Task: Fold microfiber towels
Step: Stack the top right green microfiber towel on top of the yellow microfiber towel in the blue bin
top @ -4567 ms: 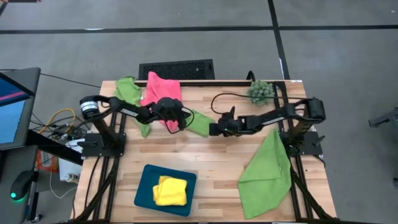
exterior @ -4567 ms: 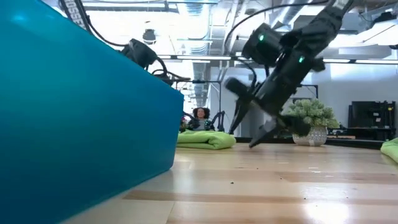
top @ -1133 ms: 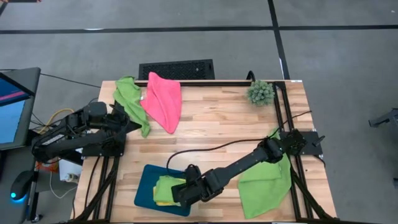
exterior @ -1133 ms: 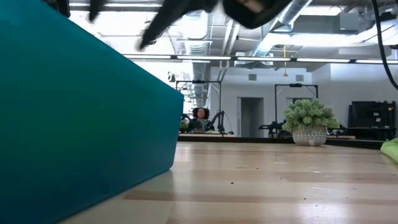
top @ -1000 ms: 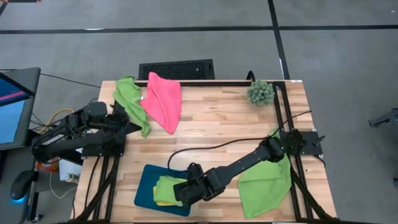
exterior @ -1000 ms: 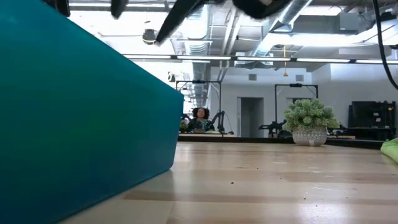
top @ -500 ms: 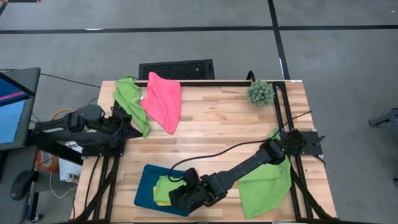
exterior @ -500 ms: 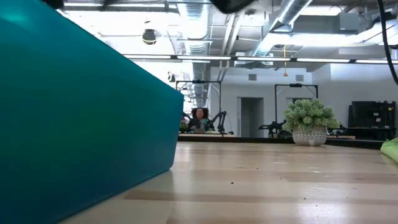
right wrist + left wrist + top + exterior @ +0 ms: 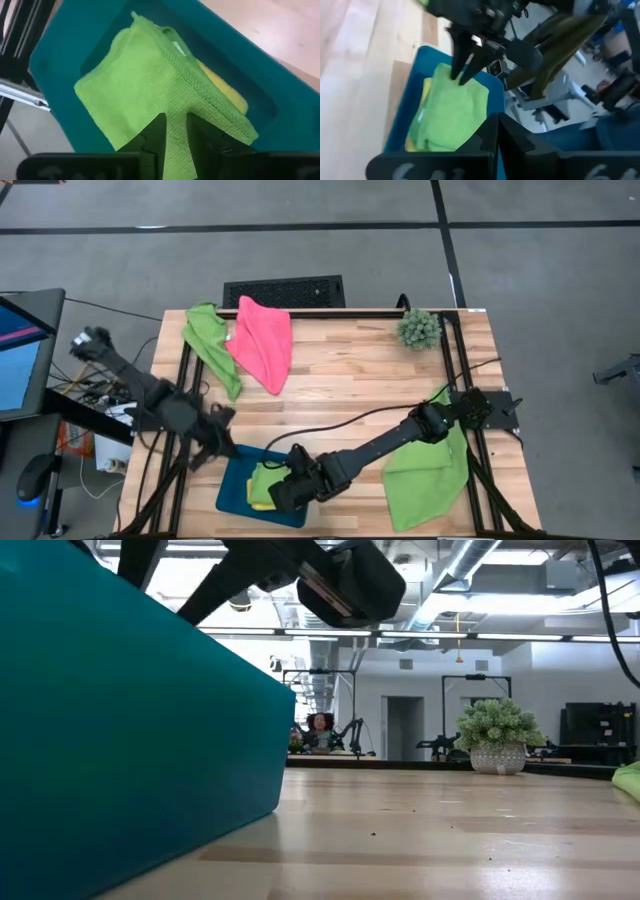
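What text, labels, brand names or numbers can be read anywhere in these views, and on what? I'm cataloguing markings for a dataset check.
None can be read with certainty.
Left gripper: pale raised characters on its dark body in the left wrist view, too blurred and cropped to read.
Folded green towel: a small pale tag at its edge, too small to read.
Monitor at the table's left: coloured screen content, no legible text.
Teal tray, plant: no markings visible.
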`<action>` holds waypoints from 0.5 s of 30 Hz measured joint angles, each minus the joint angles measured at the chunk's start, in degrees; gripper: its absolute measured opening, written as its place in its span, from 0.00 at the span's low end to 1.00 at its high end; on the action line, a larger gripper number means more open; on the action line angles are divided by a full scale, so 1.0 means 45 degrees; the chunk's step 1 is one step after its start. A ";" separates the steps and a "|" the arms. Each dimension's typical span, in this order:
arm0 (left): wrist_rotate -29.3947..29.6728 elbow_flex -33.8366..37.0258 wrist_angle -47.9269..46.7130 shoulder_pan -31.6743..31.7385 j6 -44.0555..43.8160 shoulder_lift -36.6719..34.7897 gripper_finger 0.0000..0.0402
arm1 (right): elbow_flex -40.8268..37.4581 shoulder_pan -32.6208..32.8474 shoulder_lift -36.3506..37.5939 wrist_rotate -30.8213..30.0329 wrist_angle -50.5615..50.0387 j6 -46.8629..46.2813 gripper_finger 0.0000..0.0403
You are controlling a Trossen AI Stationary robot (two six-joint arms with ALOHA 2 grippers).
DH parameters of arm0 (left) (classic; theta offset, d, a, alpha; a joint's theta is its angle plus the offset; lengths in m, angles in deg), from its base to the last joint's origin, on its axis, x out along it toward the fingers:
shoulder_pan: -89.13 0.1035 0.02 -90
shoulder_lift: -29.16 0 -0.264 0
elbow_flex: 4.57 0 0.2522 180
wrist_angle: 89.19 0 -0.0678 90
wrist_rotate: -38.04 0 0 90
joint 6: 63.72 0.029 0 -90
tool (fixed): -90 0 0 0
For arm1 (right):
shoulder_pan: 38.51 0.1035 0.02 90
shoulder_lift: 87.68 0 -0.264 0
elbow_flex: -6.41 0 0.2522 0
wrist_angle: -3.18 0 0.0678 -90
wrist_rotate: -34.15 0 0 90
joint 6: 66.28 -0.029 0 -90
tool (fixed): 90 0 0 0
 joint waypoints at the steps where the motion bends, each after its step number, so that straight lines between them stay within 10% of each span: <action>1: 0.0608 -0.0005 0.0194 -0.0451 0.0071 0.0327 0.00 | 0.0000 -0.0005 -0.0038 -0.0005 -0.0048 0.0112 0.25; 15: 0.2716 -0.0024 0.5018 -0.2408 0.3132 0.5202 0.00 | 0.0007 0.0801 0.0302 -0.1068 -0.0110 0.0442 0.25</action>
